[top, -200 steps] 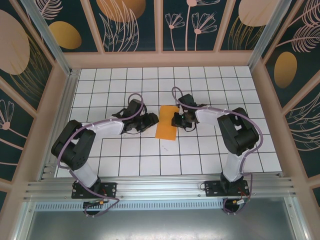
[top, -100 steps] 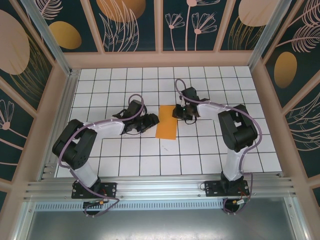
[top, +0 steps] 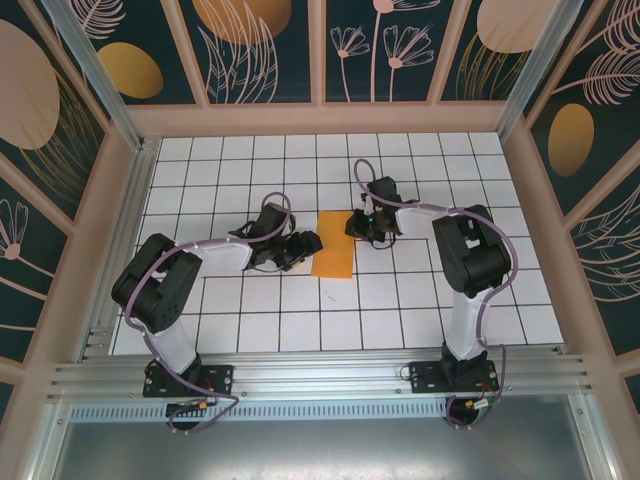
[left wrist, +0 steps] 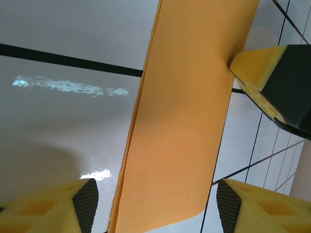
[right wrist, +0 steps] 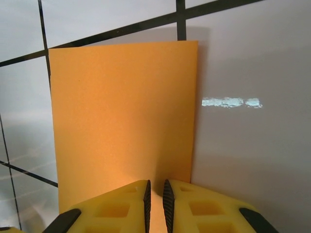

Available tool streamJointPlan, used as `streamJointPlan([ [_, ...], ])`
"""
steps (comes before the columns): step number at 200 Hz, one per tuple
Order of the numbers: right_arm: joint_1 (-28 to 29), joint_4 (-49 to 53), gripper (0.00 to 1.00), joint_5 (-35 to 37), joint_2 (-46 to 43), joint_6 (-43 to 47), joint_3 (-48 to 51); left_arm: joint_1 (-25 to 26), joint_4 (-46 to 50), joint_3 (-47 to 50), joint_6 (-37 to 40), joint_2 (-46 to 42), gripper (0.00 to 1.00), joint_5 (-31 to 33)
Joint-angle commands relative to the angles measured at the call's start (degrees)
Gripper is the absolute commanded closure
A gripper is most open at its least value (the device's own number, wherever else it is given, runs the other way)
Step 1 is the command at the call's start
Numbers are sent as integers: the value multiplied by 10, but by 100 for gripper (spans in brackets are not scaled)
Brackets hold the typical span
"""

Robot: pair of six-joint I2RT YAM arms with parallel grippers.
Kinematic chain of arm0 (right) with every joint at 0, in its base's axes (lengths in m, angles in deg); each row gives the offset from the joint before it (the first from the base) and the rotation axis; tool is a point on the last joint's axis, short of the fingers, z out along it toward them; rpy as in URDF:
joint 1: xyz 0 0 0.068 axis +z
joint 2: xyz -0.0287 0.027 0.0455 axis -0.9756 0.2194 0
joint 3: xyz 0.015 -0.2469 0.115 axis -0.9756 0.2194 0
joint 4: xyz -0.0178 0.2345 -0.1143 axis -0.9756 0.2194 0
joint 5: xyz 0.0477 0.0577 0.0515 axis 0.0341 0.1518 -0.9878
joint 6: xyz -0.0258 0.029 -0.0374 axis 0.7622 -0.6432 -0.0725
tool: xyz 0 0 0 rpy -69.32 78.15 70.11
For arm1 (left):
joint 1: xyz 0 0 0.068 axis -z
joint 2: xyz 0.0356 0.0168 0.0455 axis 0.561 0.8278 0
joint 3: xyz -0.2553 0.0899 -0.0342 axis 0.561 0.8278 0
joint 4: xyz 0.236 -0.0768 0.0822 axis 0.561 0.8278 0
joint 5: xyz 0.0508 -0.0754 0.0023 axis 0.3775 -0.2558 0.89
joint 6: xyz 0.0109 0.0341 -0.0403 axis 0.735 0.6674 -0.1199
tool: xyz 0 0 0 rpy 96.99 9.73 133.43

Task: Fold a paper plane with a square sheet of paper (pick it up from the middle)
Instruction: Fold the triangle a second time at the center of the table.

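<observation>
The square sheet of paper (top: pixel 333 257) lies flat on the tiles, doubled over into an orange rectangle rather than a paper plane shape. Its two layers show along the left edge in the left wrist view (left wrist: pixel 184 121). My left gripper (top: pixel 308 245) is at the sheet's left edge and open. Its fingertips (left wrist: pixel 86 199) straddle the paper's near end without touching it, around the left gripper's midpoint (left wrist: pixel 155 204). My right gripper (top: pixel 358 228) is at the sheet's far right corner. There the jaws of the right gripper (right wrist: pixel 155 194) are shut over the paper's edge (right wrist: pixel 121 116), with nothing held between them.
The white gridded table (top: pixel 250 310) is walled by a wooden frame (top: pixel 320 118) with dark patterned panels behind. The right gripper's yellow finger (left wrist: pixel 265 73) touches the paper's far edge in the left wrist view.
My left gripper has opened wider and edged toward the paper. My right gripper has shifted a little toward the sheet's far right corner. The paper has not moved.
</observation>
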Motion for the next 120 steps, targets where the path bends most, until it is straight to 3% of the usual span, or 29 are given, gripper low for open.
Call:
streamJointPlan([
  [1,-10,12,79,-7,16,-8,28,-3,-18,2,11,16,33,-40],
  [48,-10,17,79,-9,23,-6,23,-2,25,6,24,9,33,-51],
  [120,-11,15,80,-10,30,-7,25,6,-3,27,15,9,37,-116],
])
